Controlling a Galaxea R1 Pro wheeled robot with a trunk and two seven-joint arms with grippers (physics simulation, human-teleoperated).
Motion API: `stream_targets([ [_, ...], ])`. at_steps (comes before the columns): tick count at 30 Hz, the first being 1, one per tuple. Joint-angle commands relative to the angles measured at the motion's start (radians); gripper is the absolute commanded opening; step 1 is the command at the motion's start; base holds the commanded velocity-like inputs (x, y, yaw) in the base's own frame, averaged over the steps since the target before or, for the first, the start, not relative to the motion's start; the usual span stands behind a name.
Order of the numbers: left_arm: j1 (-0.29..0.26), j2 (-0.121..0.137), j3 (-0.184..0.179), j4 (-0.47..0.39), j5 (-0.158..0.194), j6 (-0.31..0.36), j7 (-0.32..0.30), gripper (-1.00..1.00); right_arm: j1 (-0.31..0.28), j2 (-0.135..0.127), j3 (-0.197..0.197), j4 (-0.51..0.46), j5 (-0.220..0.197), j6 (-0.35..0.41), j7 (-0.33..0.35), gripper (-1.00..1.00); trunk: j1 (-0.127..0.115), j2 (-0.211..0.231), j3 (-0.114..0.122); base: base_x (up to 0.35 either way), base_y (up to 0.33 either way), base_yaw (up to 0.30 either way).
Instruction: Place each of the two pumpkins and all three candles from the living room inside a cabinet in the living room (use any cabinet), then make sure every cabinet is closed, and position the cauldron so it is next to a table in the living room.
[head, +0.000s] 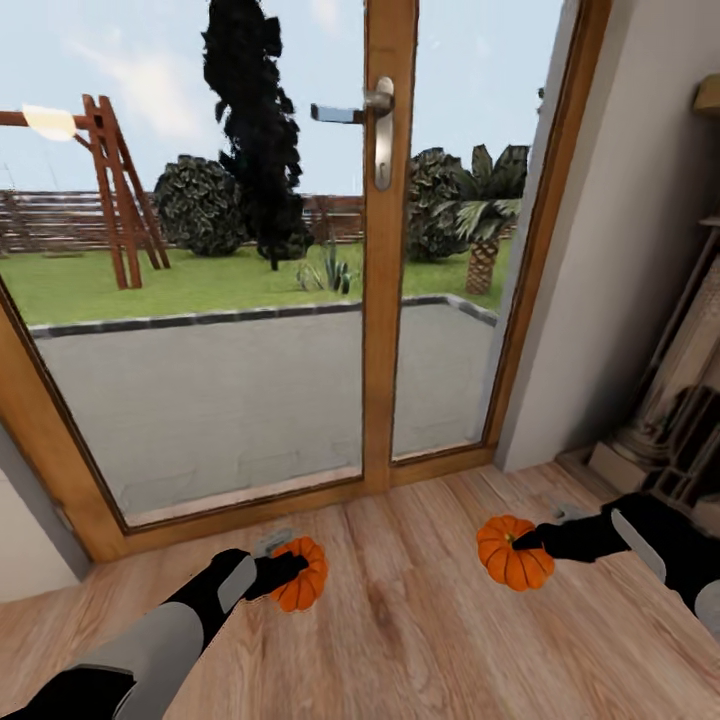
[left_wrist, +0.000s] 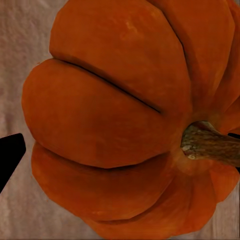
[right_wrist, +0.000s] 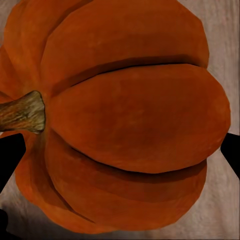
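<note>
I am looking down over both arms at a wooden floor (head: 400, 620), facing a glazed door (head: 388, 250) with a pale wood frame and a metal handle (head: 372, 118). Through the glass I am seeing a paved patio, a lawn, a wooden swing frame (head: 118, 190) and dark shrubs.

My left claw (head: 290, 572) is reaching out short of the door, and it is clamped on the left pumpkin (head: 303, 574), which is sitting at the fingertips on my side of the door's threshold. From the left wrist camera, that pumpkin (left_wrist: 125, 120) is crowding the frame, its brown stem (left_wrist: 210, 145) pointing off to one side, and one black fingertip (left_wrist: 10, 155) is showing at the edge just beside its ribbed skin.

My right claw (head: 522, 541) is coming in from the side of the stone fireplace (head: 680, 400), which is standing against the wall to the door's right. It is clamped on the right pumpkin (head: 513, 552), also on my side of the threshold. In the right wrist camera this pumpkin (right_wrist: 130, 125) is lying between two black fingertips (right_wrist: 10, 160), one at each edge of the frame, stem (right_wrist: 22, 112) turned sideways.

The two pumpkins are well apart, one to either side of the door's central post, with bare floor under them.
</note>
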Motion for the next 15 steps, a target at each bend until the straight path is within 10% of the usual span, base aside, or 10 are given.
stream_targets([
  [1,0.0,0.008,-0.008,-0.003,0.01,0.003,-0.004,-1.0,-0.001,0.006,0.003,0.004,-0.008,0.002,0.003,-1.0,-0.001,0.0,0.004,-0.001,0.0,-0.265],
  [15,0.0,0.07,-0.006,0.002,0.01,0.001,-0.102,-1.0,-0.001,0.088,0.007,0.024,-0.002,-0.057,0.001,-1.0,-0.007,0.003,0.069,0.0,0.0,-0.267],
])
